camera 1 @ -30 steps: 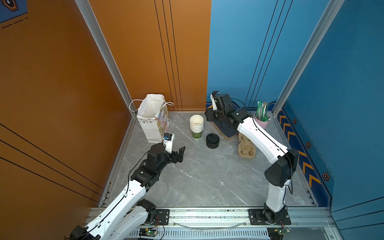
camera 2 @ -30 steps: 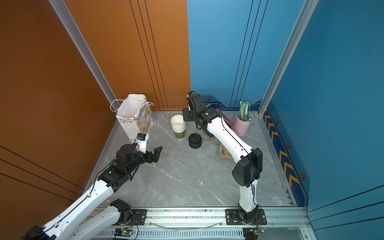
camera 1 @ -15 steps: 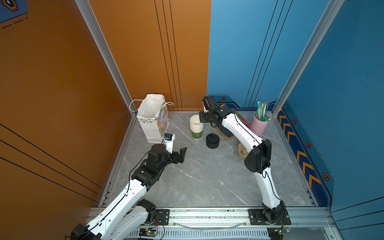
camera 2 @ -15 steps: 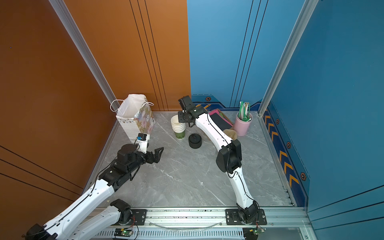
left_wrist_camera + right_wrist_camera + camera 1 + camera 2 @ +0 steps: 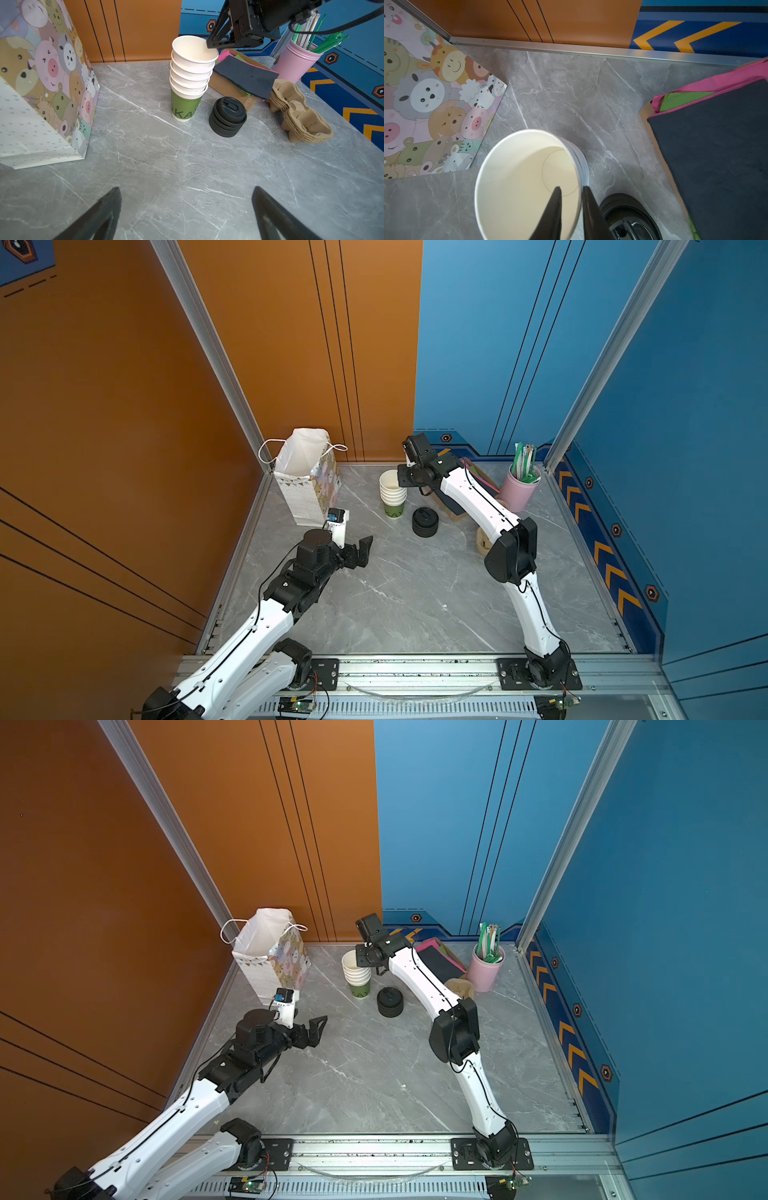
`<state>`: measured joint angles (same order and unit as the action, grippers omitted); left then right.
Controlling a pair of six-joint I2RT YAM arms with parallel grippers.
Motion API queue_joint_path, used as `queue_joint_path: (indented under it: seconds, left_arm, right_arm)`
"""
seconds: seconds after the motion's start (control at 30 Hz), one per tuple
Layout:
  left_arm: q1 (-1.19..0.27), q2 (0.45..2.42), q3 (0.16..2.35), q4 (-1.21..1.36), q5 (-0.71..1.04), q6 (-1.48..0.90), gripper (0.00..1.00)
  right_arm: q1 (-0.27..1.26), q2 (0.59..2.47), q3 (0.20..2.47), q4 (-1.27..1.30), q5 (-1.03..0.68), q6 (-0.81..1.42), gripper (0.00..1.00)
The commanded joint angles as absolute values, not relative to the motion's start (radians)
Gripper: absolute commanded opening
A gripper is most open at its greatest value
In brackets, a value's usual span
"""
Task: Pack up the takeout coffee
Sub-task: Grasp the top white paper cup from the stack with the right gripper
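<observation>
In both top views the left arm is held well above the table, the left gripper (image 5: pixel 354 548) spread wide near the gift bag (image 5: pixel 309 489) and well apart from the cup stack (image 5: pixel 393 506). The right arm reaches to the far side, the right gripper (image 5: pixel 401 481) at the top white cup (image 5: pixel 388 482).

The left wrist view shows the right gripper's tips at that cup's rim.

In the right wrist view one finger (image 5: pixel 554 207) sits inside the rim and one outside, nearly together. Whether they pinch it cannot be told.
</observation>
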<state>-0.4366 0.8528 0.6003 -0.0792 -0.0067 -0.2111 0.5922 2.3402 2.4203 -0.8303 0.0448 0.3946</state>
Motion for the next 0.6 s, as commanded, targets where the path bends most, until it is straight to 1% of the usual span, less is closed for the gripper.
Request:
queue_joint_path:
  seconds: [0.0,0.13,0.2,0.37,0.43,0.57]
  left_arm:
    - [-0.428,0.852,0.582,-0.081,-0.018,-0.226,0.98]
    - [-0.427,0.852,0.578,-0.080,-0.026,-0.229,0.98]
    - [-0.427,0.851,0.577,-0.082,-0.032,-0.230,0.98]
    - [-0.428,0.850,0.577,-0.084,-0.036,-0.233,0.98]
    - [-0.427,0.848,0.575,-0.084,-0.037,-0.235,0.98]
    - [-0.428,0.849,0.577,-0.083,-0.038,-0.239,0.98]
  right_arm:
    - [0.581,2.352,2.453,-0.854,0.034,0.416,0.17]
    - [0.579,2.360,2.454,-0.853,0.032,0.419,0.12]
    - [0.578,2.362,2.455,-0.854,0.032,0.423,0.08]
    - [0.576,2.361,2.460,-0.852,0.026,0.430,0.04]
    - [0.575,2.361,2.464,-0.854,0.022,0.431,0.00]
    - [0.573,2.353,2.474,-0.852,0.013,0.436,0.00]
